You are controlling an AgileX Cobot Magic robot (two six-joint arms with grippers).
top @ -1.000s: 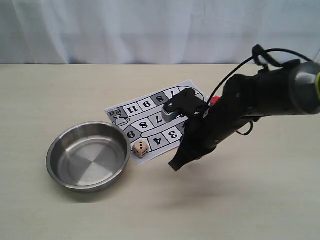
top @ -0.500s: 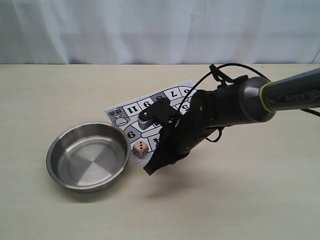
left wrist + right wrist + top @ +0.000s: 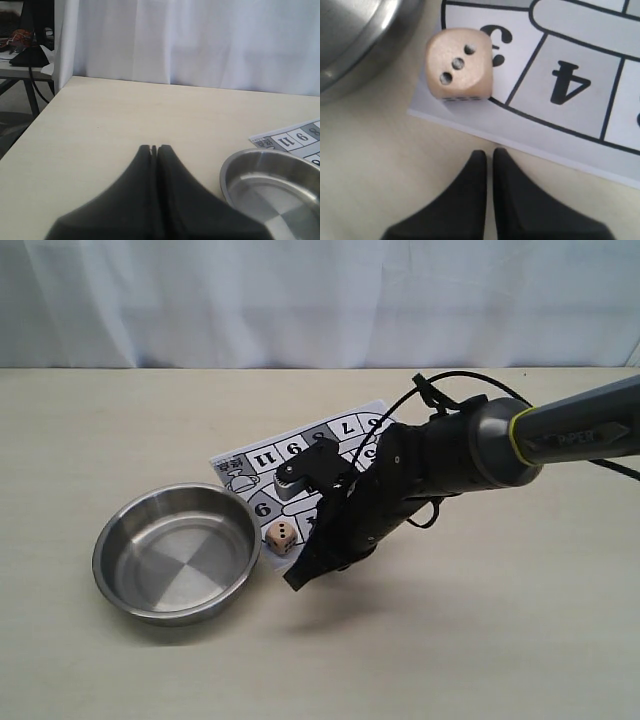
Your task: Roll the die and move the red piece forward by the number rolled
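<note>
The die (image 3: 283,536) rests on the near corner of the paper game board (image 3: 262,457), just right of the steel bowl (image 3: 178,552). In the right wrist view the die (image 3: 457,64) shows a three-pip face and sits on the board's edge (image 3: 560,80). My right gripper (image 3: 489,152) hovers just short of it, shut and empty, over bare table; its tip (image 3: 297,578) points down beside the die. The red piece is hidden behind my right arm. My left gripper (image 3: 154,147) is shut and empty, off to the side of the bowl (image 3: 235,165).
My right arm (image 3: 440,465) lies across the board's numbered squares. The bowl's rim (image 3: 355,55) stands close beside the die. A white curtain backs the table. A table edge and clutter show beyond it in the left wrist view.
My right arm has swung left and down across the board, bringing its tip beside the die. It now covers the red piece, which showed a second ago. The die and bowl have not moved.
</note>
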